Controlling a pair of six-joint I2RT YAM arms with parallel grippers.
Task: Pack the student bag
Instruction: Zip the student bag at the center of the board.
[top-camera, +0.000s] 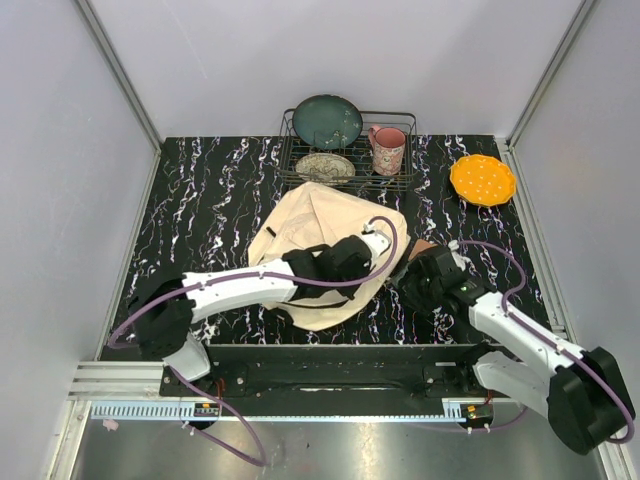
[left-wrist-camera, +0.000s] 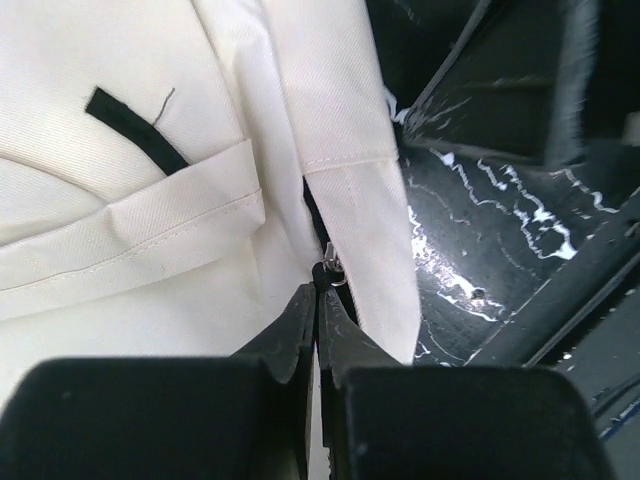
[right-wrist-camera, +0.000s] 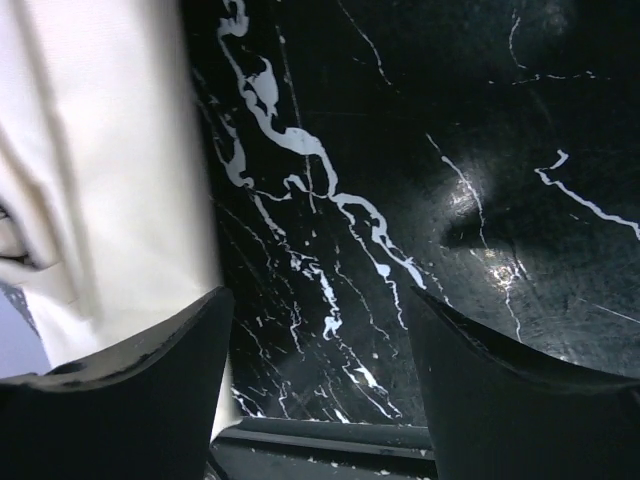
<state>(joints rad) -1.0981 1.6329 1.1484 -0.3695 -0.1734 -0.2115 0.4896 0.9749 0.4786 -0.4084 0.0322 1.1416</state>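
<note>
On the bench (top-camera: 215, 200), the bag (top-camera: 315, 215) lies slumped flat at centre: soft canvas, likely light, bound to sag if lifted by its cloth. The left tool (left-wrist-camera: 318, 298) is clenched on the zip pull (left-wrist-camera: 337, 278), probably the firmest hold; the right tool (right-wrist-camera: 320, 310) gapes empty just beside the bag.

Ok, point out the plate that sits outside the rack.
The orange plate, flat on the table beside the rack; the green plate and patterned plate sit inside it.
</note>
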